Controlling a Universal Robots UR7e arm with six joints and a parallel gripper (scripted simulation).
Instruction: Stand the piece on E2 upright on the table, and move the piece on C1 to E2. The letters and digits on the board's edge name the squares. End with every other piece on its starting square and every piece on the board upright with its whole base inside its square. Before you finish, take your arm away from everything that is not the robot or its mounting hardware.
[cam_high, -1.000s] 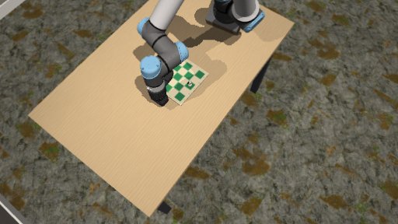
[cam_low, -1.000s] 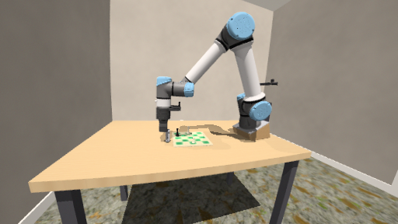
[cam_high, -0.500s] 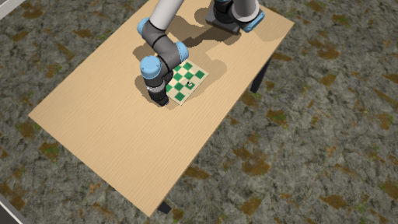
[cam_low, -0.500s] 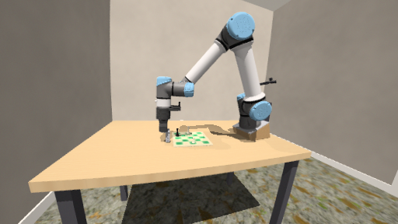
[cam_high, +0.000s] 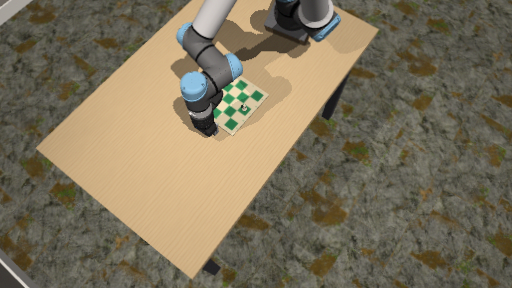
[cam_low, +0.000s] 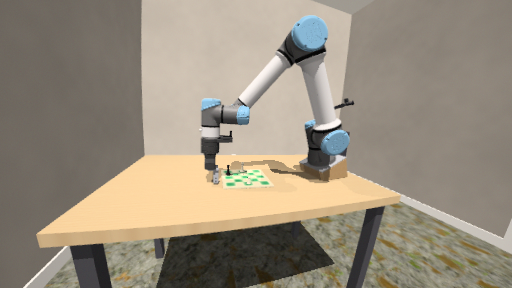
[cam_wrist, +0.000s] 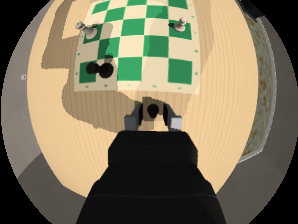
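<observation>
From above, a pale wood-grain tabletop (cam_high: 150, 165) carries a small square board (cam_high: 239, 104) of green and cream checks. The arm's grey links and blue joint caps cover the board's left side. A small piece (cam_high: 244, 107), too small to name, stands on a square near the board's lower right edge. The end effector (cam_high: 209, 131) points down at the tabletop just off the board's lower-left edge. The floor around is mottled grey stone with rust and green patches.

From the side, the white-and-grey arm reaches from its tan base block (cam_low: 334, 172) down to the end effector (cam_low: 210, 167), which hangs just above a small dark piece (cam_low: 216, 176) standing upright on the bare tabletop, just beside the board's near-left corner. A black piece (cam_low: 228, 170) and a pale one (cam_low: 242, 167) stand on the board behind it.

At the wrist, the end effector (cam_wrist: 154, 121) has its two grey fingers spread apart, gripping nothing; a dark rounded piece top (cam_wrist: 153, 108) sits between them, off the board. On the board, a black piece (cam_wrist: 97, 68) stands upright at the left edge, a grey piece (cam_wrist: 84, 27) stands above it, and another grey one (cam_wrist: 180, 26) stands near the top right.
</observation>
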